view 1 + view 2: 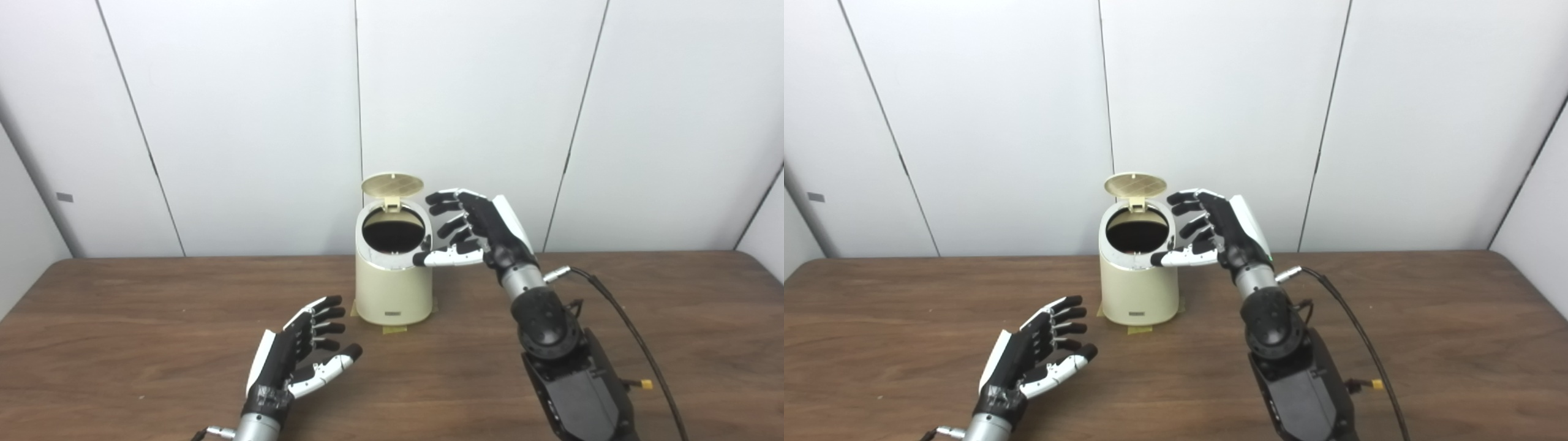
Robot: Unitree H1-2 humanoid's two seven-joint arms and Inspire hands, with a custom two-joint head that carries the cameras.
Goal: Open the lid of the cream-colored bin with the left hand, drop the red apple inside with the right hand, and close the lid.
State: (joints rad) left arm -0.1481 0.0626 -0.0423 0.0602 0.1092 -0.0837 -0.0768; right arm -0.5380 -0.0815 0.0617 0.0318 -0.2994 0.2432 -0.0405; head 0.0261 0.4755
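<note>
Fingers spread and empty on both hands, lid up, apple nowhere in sight.

Right hand (pixel 474 229) hangs with its fingers (pixel 447 211) apart, holding nothing, its thumb tip at the near right rim of the cream-colored bin (pixel 393 288), whose dark mouth lies just left of those fingertips. Behind that mouth the lid (pixel 392 184) stands upright on its hinge, so the opening step looks done. Left hand (pixel 300 355) rests low over the table (pixel 122 331), fingers likewise splayed and empty, near and forward-left of the bin's base. No red apple shows on the table or in either hand; it has probably gone inside already, but the bin's interior is too dark to confirm. Closing the lid remains. Both forearms are cut off at the lower edge.
</note>
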